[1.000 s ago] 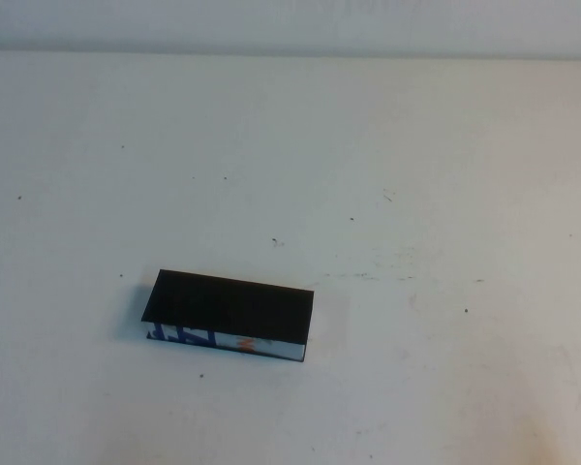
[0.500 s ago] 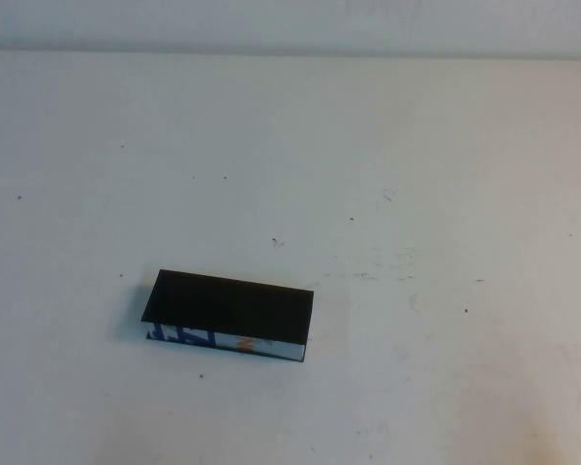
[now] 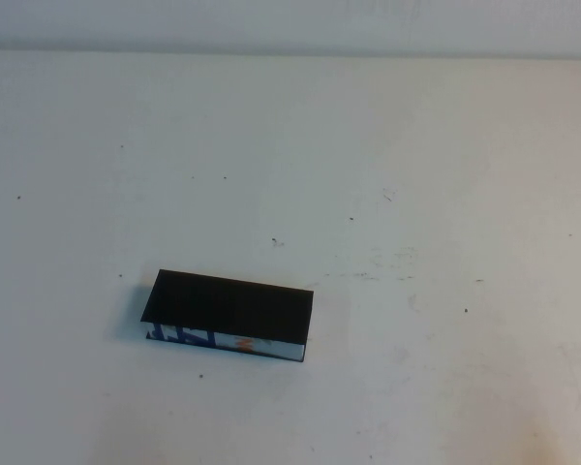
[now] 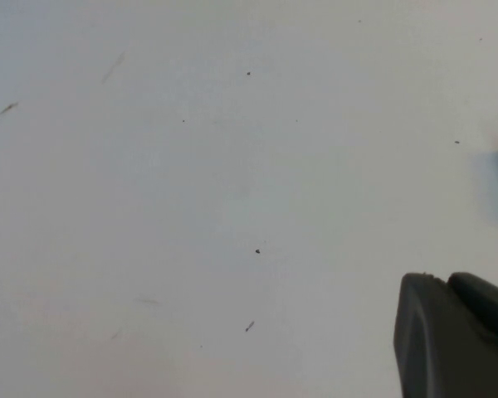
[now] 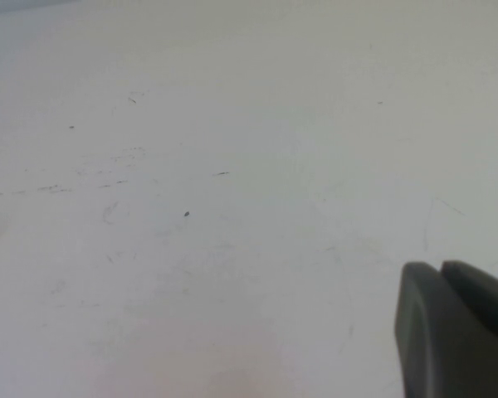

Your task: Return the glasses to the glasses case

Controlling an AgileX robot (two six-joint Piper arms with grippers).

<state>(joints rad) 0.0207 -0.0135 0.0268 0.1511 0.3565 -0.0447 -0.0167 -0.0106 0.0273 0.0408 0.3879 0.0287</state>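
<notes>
Both grippers, left (image 4: 458, 336) and right (image 5: 458, 330), hang closed and empty over bare table (image 3: 416, 145). The case (image 3: 229, 315) lies shut at lower left in the high view; glasses unseen. It looks light, stiff and slick: grip its long sides.

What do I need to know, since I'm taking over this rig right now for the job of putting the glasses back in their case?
Left gripper: jaws shut, holding nothing, above bare table; out of the high view.
Right gripper: jaws shut, holding nothing, also over bare table and out of the high view.
Glasses case: lies flat on the table's near left part, lid closed, printed edge facing the robot.
Glasses: not visible in any view; they may be inside the closed case, but that cannot be seen.
Done: the case is shut and neither arm is at it.
Left: probably nothing; confirm the glasses are inside.
</notes>
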